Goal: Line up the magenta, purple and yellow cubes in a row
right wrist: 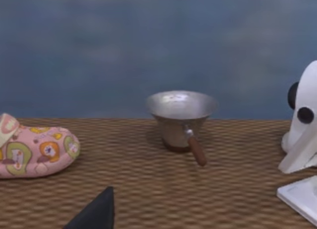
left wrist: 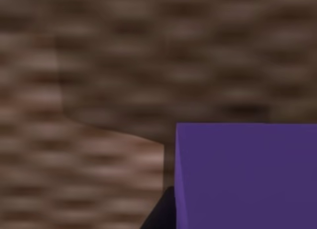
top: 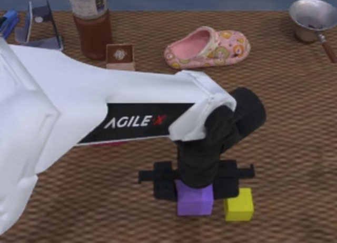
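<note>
The left gripper (top: 196, 181) is held low over the woven brown table (top: 295, 148), directly above the purple cube (top: 195, 199). The cube's far part is covered by the black wrist, and the black finger assembly is seen spread to either side of it. Whether the fingers are clamped on the cube or released cannot be told. In the left wrist view the purple cube (left wrist: 247, 177) is seen very close, with a dark finger edge (left wrist: 158, 216) just beside its side face. The yellow cube (top: 238, 204) is set just beside the purple one, on the side of the top view's right, outside the fingers. The magenta cube is not clearly seen. The right gripper's state cannot be told; only a dark tip (right wrist: 96, 211) is shown.
</note>
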You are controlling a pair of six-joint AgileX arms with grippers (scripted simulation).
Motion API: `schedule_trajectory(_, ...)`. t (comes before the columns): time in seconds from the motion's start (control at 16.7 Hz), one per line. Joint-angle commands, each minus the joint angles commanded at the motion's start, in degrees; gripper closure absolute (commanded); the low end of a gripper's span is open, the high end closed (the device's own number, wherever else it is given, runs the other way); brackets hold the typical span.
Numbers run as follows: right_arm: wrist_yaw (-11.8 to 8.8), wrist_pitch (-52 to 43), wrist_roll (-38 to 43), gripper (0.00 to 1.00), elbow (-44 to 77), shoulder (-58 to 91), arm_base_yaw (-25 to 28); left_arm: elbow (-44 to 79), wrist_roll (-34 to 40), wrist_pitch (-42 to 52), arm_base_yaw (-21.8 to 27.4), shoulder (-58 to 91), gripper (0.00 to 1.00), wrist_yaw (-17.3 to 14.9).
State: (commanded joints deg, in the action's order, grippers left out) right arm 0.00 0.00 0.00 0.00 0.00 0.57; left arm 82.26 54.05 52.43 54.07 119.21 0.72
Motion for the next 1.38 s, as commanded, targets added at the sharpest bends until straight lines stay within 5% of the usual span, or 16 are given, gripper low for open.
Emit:
schedule_trajectory(0.24, 0.00, 0.00, 0.00, 0.00, 0.00, 0.00, 0.00, -0.06, 0.00, -0.07, 0.00, 0.03, 1.00, 0.00)
schedule_trajectory(1.02, 0.00, 0.00, 0.00, 0.00, 0.00, 0.00, 0.00, -0.06, 0.00, -0.07, 0.00, 0.03, 0.02, 0.00)
schedule_trajectory(1.38, 0.00, 0.00, 0.00, 0.00, 0.00, 0.00, 0.00, -0.06, 0.00, -0.07, 0.00, 0.03, 0.00, 0.00)
